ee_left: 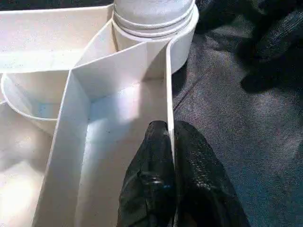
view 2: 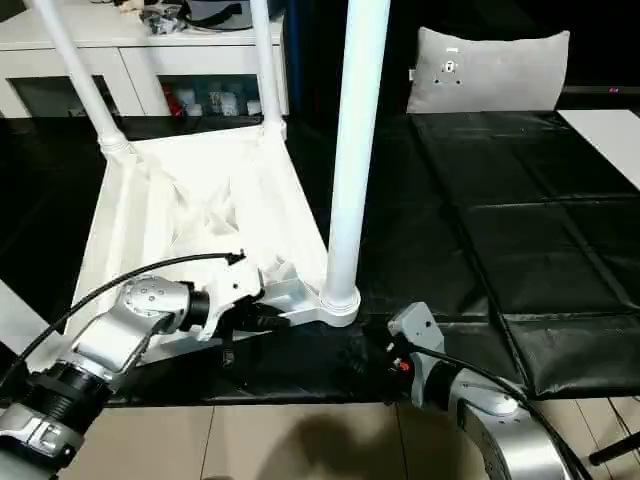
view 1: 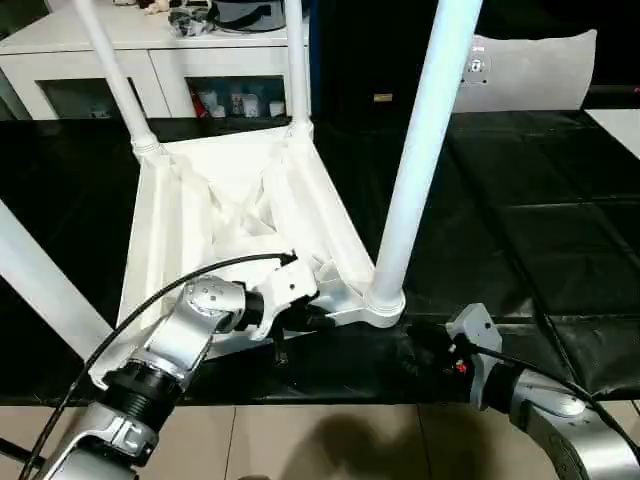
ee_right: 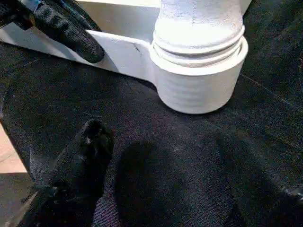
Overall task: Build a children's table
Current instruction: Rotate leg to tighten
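While my left gripper point(ee_left: 171, 156) pinches the rim of the upturned white ribbed plastic tabletop point(view 1: 215, 215) on the black mat point(view 1: 520, 220), I'd keep it firm. At three o'clock, my right gripper point(ee_right: 156, 184), jaws wide, should seat the white tapered leg point(view 1: 425, 150) squarely.

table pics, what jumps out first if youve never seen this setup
The upside-down white children's table lies on the black mat, its legs pointing up, with the near right leg rising tall from its corner socket. The left gripper pinches the table's thin rim beside that socket, fingers shut on it. The right gripper hovers open over the mat just before the socket.
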